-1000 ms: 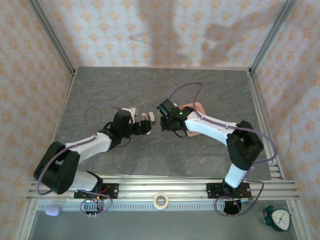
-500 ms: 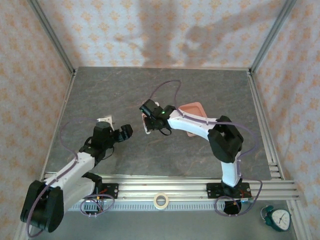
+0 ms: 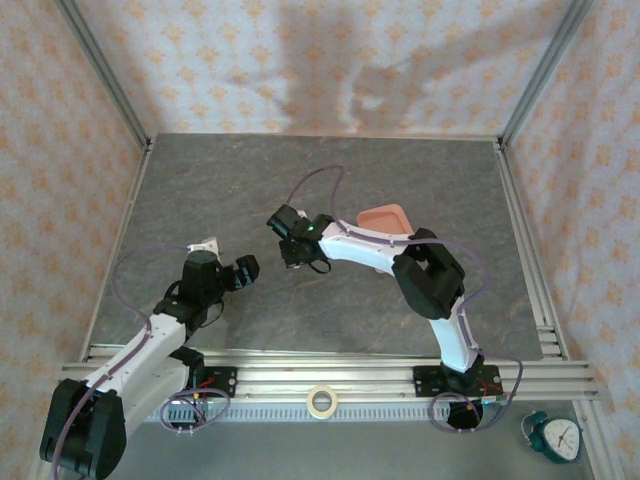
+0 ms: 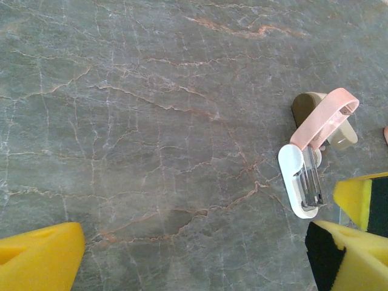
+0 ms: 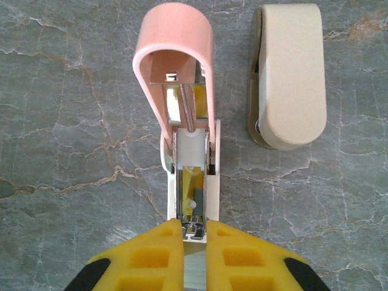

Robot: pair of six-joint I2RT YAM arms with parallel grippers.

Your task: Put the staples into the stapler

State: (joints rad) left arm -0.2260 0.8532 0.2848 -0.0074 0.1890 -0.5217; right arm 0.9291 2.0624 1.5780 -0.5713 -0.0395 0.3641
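From my console the stapler [image 5: 187, 136] lay on the tabletop [image 3: 200, 180] a little left of its middle, well in from every edge. Its pink lid was swung up and back, and the white base with its metal channel was bared. What the next move hung on was alignment. In the right wrist view the stapler's long axis ran straight away from the right gripper [image 5: 194, 233], with the front end of the channel just at the fingertips and the hinge at the far end. Those yellow fingers were pressed nearly together, with a thin grey sliver between them. I could not tell whether that was a strip of staples or only the channel's own metal. A beige rounded piece [image 5: 288, 73] sat just beside the lid, apart from it. The left gripper [image 3: 243, 270] hung near the stapler on its left, not touching, its fingers spread wide with nothing between them — so I judged the right arm the nearer one. Any feed would need to run along that axis — not across it.
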